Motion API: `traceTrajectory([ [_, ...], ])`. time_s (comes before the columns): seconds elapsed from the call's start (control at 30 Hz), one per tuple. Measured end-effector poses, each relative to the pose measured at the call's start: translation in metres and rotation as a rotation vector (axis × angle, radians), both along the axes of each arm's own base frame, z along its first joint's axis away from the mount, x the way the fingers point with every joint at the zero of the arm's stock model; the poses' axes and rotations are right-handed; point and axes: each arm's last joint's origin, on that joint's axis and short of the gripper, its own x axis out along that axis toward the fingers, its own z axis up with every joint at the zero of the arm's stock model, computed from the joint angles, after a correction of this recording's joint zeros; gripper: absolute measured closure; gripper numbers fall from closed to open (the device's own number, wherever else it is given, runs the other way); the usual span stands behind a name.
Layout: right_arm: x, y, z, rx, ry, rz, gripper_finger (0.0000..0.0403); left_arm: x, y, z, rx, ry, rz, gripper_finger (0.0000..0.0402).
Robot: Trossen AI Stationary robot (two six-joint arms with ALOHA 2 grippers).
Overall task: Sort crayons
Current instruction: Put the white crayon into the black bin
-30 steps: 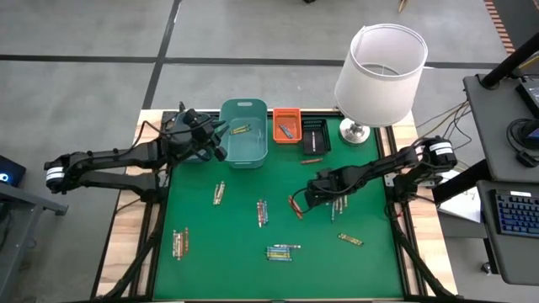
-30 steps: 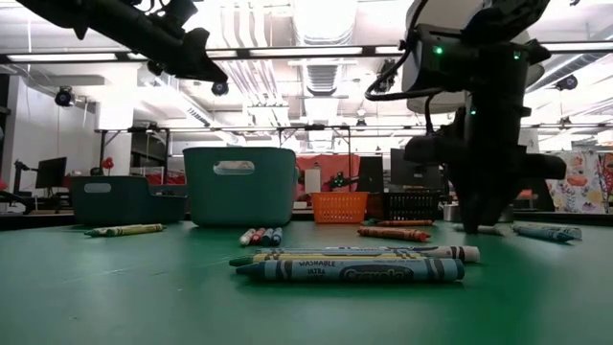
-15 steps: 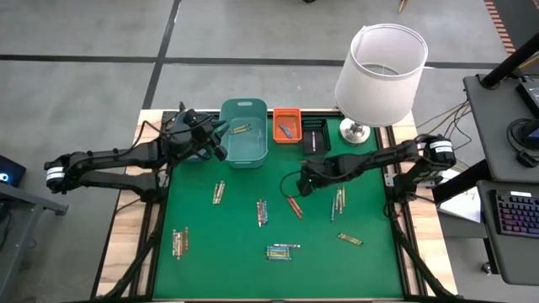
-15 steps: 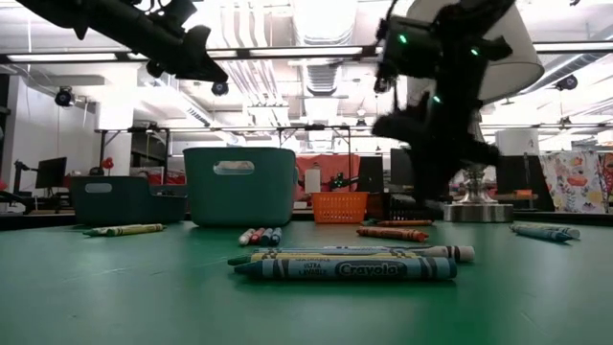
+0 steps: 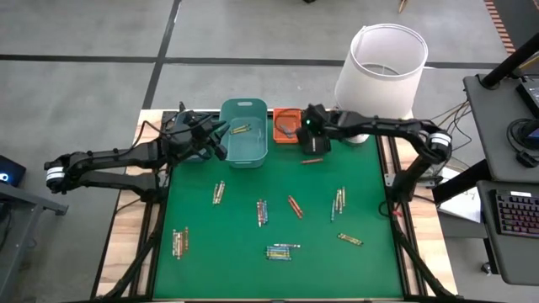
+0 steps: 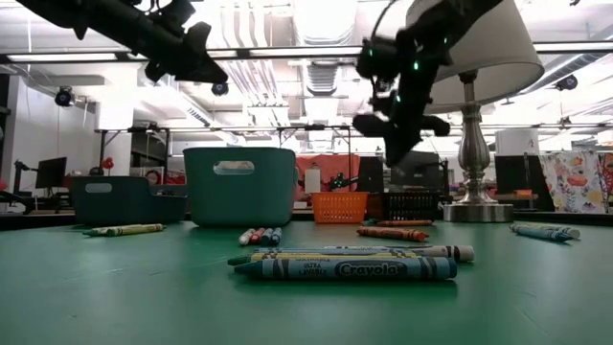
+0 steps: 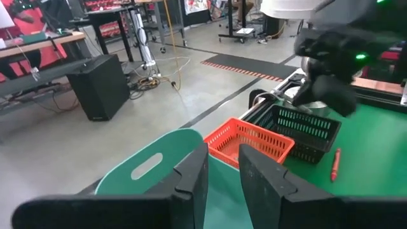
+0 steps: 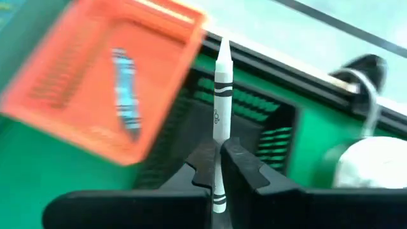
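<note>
Above the table, the high view shows the right gripper (image 5: 310,128) over the black bin (image 5: 315,135) at the far edge, beside the orange bin (image 5: 286,124); the left gripper (image 5: 221,145) hangs at the near left corner of the teal bin (image 5: 245,131), and whether its fingers are apart cannot be told there. Loose crayons (image 5: 261,212) lie scattered over the green mat (image 5: 202,252). At table height, the low view shows a blue crayon (image 6: 345,270) nearest the camera, with the bins and a lamp (image 6: 469,125) behind. Past the left wrist, the two dark fingers (image 7: 191,172) stand slightly apart with nothing between them, above the teal bin's rim. Past the right wrist, the fingers (image 8: 238,159) are clamped on a white crayon (image 8: 220,95) that points out over the black bin; a blue crayon (image 8: 125,86) lies in the orange bin.
</note>
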Motion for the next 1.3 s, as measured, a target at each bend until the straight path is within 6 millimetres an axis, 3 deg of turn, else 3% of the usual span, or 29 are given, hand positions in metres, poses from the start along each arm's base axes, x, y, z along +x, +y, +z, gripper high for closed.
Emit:
traceTrajectory([
  [0.17,-0.013,-0.024,-0.026,0.125,0.043,-0.002,0.0391,0.000,0.000,-0.001,-0.018,-0.003,0.004,0.0331],
  [0.47,-0.008,-0.029,-0.058,0.180,0.127,0.013,0.0390,0.000,0.000,-0.001,-0.027,-0.010,0.006,0.0331],
  [1.3,-0.006,-0.029,-0.060,0.201,0.099,0.015,0.0390,0.015,0.004,-0.016,-0.044,0.050,0.007,0.0331],
])
